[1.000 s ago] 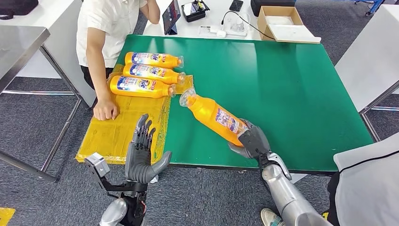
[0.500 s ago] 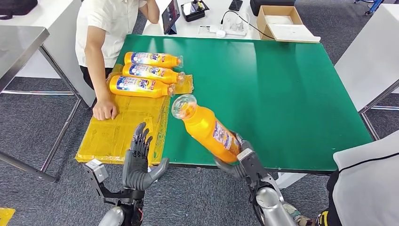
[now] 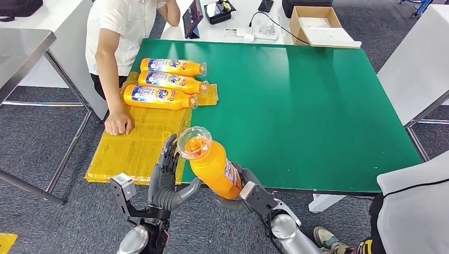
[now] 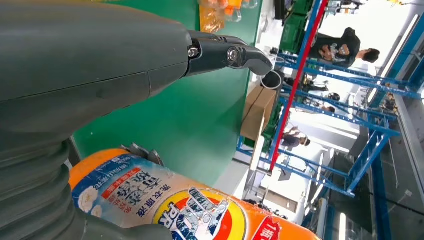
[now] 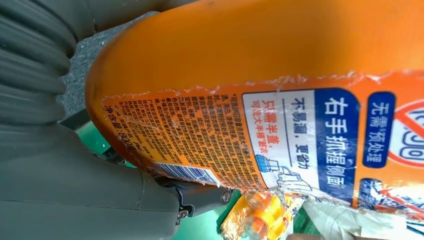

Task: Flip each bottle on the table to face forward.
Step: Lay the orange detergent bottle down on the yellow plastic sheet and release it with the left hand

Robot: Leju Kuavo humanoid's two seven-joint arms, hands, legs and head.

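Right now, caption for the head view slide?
Right robot hand lifts an orange bottle off the green table toward the open left robot hand; three bottles lie beyond.

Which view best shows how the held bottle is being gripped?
The head view: the right hand grips the orange bottle at its base, cap toward the camera, left hand open beside it. The wrist views give close-ups of its front and back labels.

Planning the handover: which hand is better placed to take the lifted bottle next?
Left. The left hand is open with fingers spread, right beside the bottle the right hand grips by its base at the table edge.
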